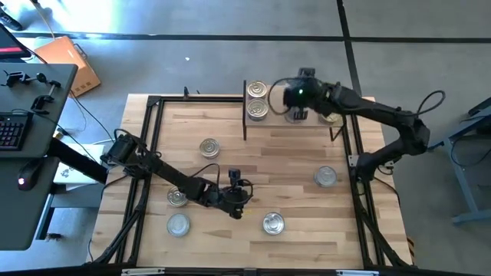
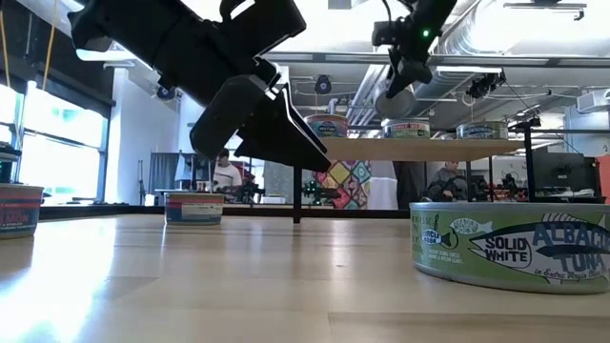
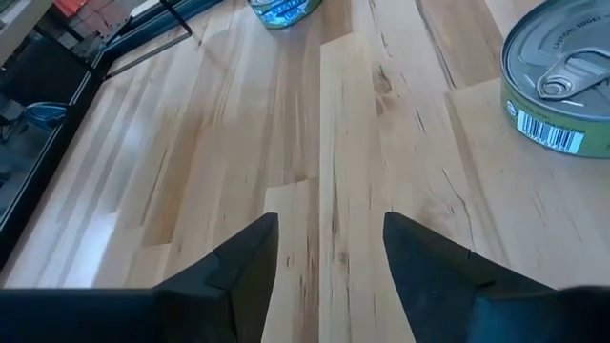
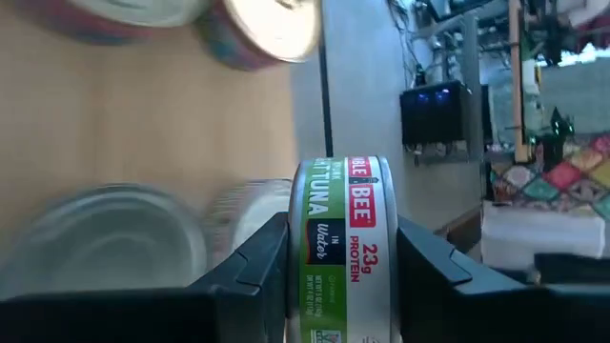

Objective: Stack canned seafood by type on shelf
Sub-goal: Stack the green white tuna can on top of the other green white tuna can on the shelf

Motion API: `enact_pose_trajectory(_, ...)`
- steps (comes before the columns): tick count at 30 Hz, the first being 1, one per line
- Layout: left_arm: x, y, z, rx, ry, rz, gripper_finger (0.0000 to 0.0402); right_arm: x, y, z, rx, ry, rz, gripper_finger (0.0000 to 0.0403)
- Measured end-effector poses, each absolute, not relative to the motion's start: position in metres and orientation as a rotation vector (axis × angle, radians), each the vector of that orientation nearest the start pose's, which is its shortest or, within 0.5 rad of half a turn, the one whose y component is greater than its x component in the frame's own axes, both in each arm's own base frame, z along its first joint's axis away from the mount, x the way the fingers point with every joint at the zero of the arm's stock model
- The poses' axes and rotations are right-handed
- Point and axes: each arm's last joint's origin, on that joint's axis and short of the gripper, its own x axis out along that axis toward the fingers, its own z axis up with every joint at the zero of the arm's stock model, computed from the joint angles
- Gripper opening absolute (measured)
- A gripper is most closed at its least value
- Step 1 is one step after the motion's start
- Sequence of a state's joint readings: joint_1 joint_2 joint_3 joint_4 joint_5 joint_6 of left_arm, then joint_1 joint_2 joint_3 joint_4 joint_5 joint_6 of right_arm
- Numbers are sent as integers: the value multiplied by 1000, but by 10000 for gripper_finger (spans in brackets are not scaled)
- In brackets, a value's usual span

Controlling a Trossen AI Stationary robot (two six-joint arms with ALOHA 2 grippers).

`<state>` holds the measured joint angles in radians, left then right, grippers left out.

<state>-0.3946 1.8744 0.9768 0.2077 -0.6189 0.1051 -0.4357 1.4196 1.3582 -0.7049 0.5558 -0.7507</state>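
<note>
the right gripper (image 4: pixel 343 276) clamps a tuna tin (image 4: pixel 341 243) above the shelf (image 1: pixel 313 116), while the left gripper (image 3: pixel 329 252) hangs parted and empty near the table (image 3: pixel 238 143).

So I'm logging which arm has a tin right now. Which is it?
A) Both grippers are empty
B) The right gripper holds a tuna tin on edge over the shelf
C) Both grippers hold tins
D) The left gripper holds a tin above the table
B: the right gripper clamps a green-labelled tuna tin between its fingers at the shelf, while the left gripper has only bare table between its fingers.
</note>
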Motion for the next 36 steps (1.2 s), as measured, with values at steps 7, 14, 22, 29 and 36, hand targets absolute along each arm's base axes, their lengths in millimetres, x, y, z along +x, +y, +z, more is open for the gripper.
enact_pose_trajectory(7, 347, -126, 143, 437, 618, 184, 179, 257, -172, 335, -589, 1093, -576, 122)
enact_pose_trajectory(14, 347, -126, 143, 432, 621, 186, 179, 265, -185, 318, -632, 1208, -643, 122)
enact_pose_trajectory(22, 347, -126, 143, 432, 620, 186, 179, 264, -184, 316, -614, 1224, -627, 138)
enact_pose_trajectory(29, 347, -126, 143, 431, 620, 186, 179, 265, -183, 315, -562, 1181, -596, 179)
enact_pose_trajectory(36, 347, -126, 143, 431, 620, 185, 179, 264, -182, 313, -528, 1188, -600, 183)
